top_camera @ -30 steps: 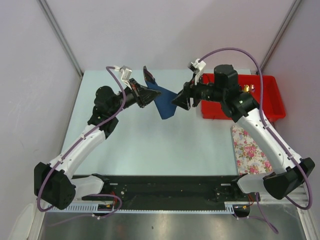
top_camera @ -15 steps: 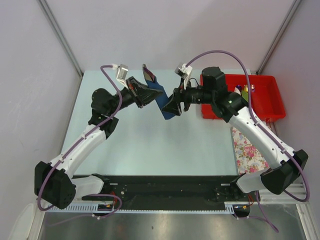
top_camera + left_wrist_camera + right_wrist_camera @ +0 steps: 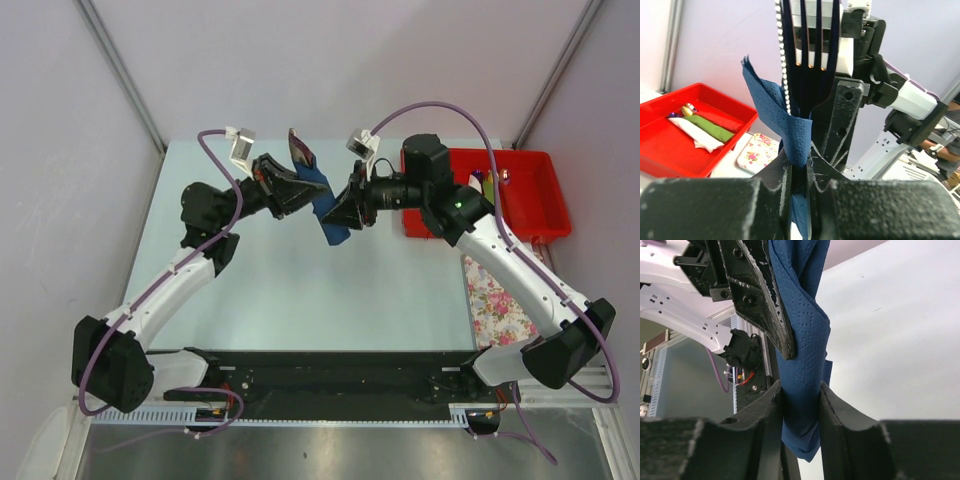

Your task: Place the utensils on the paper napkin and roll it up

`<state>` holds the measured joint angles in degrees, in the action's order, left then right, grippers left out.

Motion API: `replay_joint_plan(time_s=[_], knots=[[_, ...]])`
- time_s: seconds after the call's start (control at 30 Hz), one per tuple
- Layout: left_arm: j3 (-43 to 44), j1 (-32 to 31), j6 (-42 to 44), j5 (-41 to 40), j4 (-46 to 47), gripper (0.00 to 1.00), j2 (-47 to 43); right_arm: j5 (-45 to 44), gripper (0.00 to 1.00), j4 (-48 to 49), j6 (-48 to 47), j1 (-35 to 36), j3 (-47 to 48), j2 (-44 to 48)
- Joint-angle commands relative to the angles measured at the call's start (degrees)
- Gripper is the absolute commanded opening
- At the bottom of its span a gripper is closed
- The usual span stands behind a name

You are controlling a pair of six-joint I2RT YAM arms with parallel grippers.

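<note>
The dark blue paper napkin (image 3: 322, 200) is wrapped round the utensils and held in the air between both arms. A dark fork (image 3: 812, 55) and a serrated knife (image 3: 782, 50) stick up out of the napkin (image 3: 785, 120), their tips showing in the top view (image 3: 299, 150). My left gripper (image 3: 800, 175) is shut on the wrapped handles. My right gripper (image 3: 801, 405) is closing on the lower end of the napkin roll (image 3: 807, 340), both pads pressing the paper. In the top view the left gripper (image 3: 303, 190) and right gripper (image 3: 340, 212) meet at the bundle.
A red bin (image 3: 535, 200) with rolled items stands at the back right of the table. A pink-flowered white cloth (image 3: 495, 300) lies along the right edge, near the right arm's elbow. The pale table (image 3: 300, 290) lies under the bundle.
The right gripper moved left to the hanging napkin and is closing on its lower end. The napkin now looks narrower and more tightly wrapped. The left gripper kept its hold.
</note>
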<state>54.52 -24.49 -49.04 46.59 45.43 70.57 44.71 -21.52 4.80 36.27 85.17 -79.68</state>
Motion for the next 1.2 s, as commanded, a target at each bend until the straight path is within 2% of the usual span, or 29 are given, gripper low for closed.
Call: replay_joint_plan(time_s=[0.0, 0.07, 0.1, 0.13, 0.23, 0.27, 0.3, 0.33, 0.37, 0.47, 0.57, 0.67, 0.8, 0.9, 1.0, 1.17], knots=[[0.41, -0.12, -2.29, 0.25, 8.00, 0.00, 0.19, 3.46, 0.25, 2.18, 1.79, 1.26, 0.26, 0.31], [0.41, -0.12, -2.38, 0.78, 8.45, 0.00, 0.27, 2.23, 0.17, 1.57, 1.97, 1.26, 0.79, 0.31], [0.41, -0.12, -2.29, 0.96, 8.80, 0.00, 0.27, 1.62, 0.05, 1.31, 1.97, 1.34, 0.88, 0.31], [0.41, -0.12, -2.12, 1.31, 8.89, 0.00, 0.19, 0.74, 0.00, 1.22, 1.80, 1.26, 1.05, 0.40], [0.67, 0.06, -1.15, 2.19, 7.49, 0.02, 0.10, -1.63, 0.00, 1.04, 1.71, 1.26, 2.02, 0.66], [0.76, 0.58, 0.07, 2.80, 6.35, 0.07, -0.16, -2.25, 0.00, 1.04, 1.53, 1.26, 2.28, 0.75], [0.59, 1.02, 0.78, 2.81, 3.90, 0.26, -1.03, -2.78, 0.00, 1.04, 1.27, 1.34, 3.07, 0.84], [0.32, 1.63, 1.65, 2.81, 2.31, 0.36, -1.74, -3.74, 0.00, 1.04, 1.18, 1.26, 3.42, 1.02], [-0.03, 3.12, 3.75, 2.55, -1.01, 0.52, -2.27, -4.19, 0.00, 1.21, 1.27, 1.26, 3.69, 1.19], [-0.12, 5.58, 9.02, 2.45, -8.48, 0.68, -4.55, -4.72, 0.00, 1.91, 1.44, 1.26, 4.48, 1.54], [0.23, 6.12, 13.94, 3.59, -14.03, 0.76, -5.44, -4.11, 0.00, 2.97, 2.32, 1.35, 4.83, 1.55], [-0.12, 6.03, 12.75, 5.44, -13.10, 0.86, -4.48, -2.88, 0.00, 4.11, 2.94, 1.35, 4.92, 1.46], [-0.99, 5.77, 7.39, 8.42, -7.21, 0.89, -2.63, -1.64, 0.00, 4.99, 3.46, 1.78, 5.27, 1.19], [-2.40, 5.51, 0.80, 10.27, 1.66, 0.86, -1.57, -1.73, 0.00, 4.82, 3.46, 1.96, 5.71, 0.76], [-3.19, 4.72, -3.43, 10.63, 5.89, 0.82, -0.34, -1.55, 0.00, 5.26, 3.73, 2.14, 5.89, 0.58], [-3.64, 4.01, -9.23, 9.22, 12.38, 0.81, 2.02, -1.11, 0.00, 5.35, 3.46, 2.66, 5.80, 0.31]])
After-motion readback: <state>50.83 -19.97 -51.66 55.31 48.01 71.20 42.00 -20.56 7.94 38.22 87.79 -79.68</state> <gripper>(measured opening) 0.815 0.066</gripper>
